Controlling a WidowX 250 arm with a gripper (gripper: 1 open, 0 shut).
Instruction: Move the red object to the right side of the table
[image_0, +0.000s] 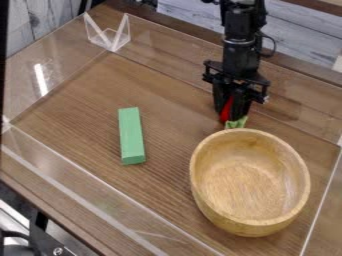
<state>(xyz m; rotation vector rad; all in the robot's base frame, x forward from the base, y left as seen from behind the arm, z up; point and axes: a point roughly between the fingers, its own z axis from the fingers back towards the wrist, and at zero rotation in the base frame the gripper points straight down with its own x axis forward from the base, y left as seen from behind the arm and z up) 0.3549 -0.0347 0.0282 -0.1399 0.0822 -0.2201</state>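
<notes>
The red object (239, 107), a small red toy fruit with a green leafy stem, sits low on the brown wood-grain table (80, 110), right of centre and just behind the wooden bowl. My gripper (237, 103) points straight down over it. Its dark fingers (222, 100) stand on either side of the fruit and are closed against it. Only a strip of red and the green stem below show between them.
A round light wooden bowl (250, 181) stands at the front right, close to the fruit. A green rectangular block (131, 135) lies left of centre. Low clear acrylic walls (54, 60) edge the table, and a clear stand (107, 33) sits at the back left.
</notes>
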